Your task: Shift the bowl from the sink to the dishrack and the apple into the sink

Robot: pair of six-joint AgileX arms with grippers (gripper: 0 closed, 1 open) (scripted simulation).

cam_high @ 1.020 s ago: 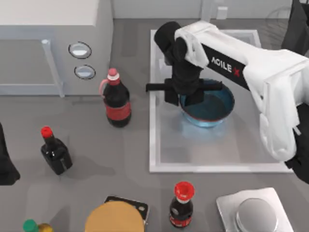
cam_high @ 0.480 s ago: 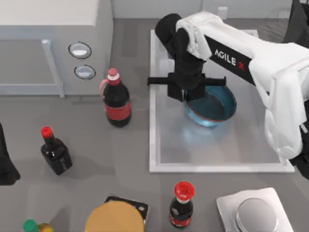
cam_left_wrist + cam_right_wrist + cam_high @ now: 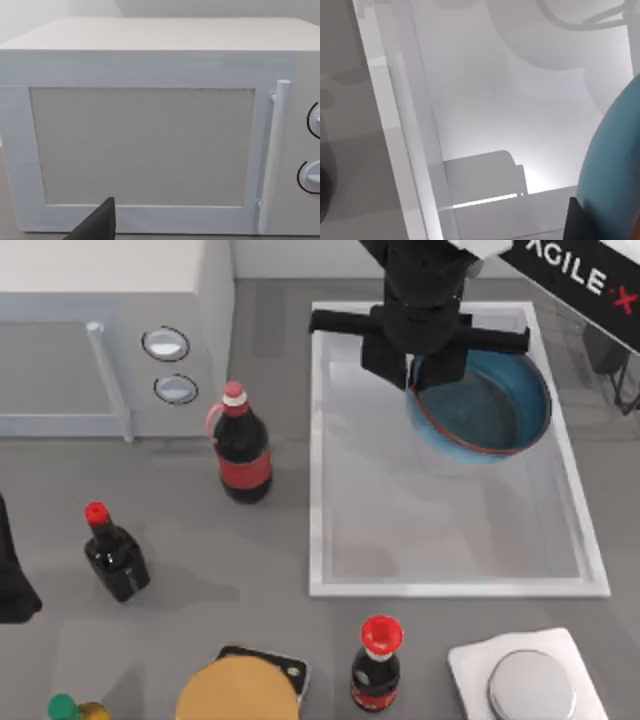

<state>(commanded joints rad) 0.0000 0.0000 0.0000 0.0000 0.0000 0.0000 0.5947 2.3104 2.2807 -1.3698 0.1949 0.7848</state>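
1. Grey tabletop (image 3: pixel 270 560) carries a large white rectangular sink (image 3: pixel 318 490) with a raised rim, set on the top view's right half.
2. Right gripper (image 3: pixel 428 375) hangs above the sink's far end; its black fingers are clamped on the far-left rim of the round, deep, glossy blue bowl (image 3: pixel 490 410) with a thin reddish-brown rim.
3. Bowl extends to the right of the gripper, tilted, over the sink's far right part. Right wrist view: blue bowl wall (image 3: pixel 612 165) close beside a dark fingertip (image 3: pixel 577 220), white sink floor (image 3: pixel 520 100) below.
4. Left of the gripper, outside the sink: dark cola bottle with a pale red cap (image 3: pixel 240 445). Farther left: white microwave oven (image 3: pixel 100 330) with two round knobs.
5. Near edge of table, well apart from the gripper: small dark bottle with red cap (image 3: pixel 112 552), another red-capped dark bottle (image 3: pixel 377 665), round tan wooden disc (image 3: pixel 238 690), silver round scale on a white base (image 3: pixel 530 685).
6. Left arm (image 3: pixel 12 570) parked at the table's left edge; left wrist view faces the microwave door (image 3: pixel 145 145); cannot tell its finger state.
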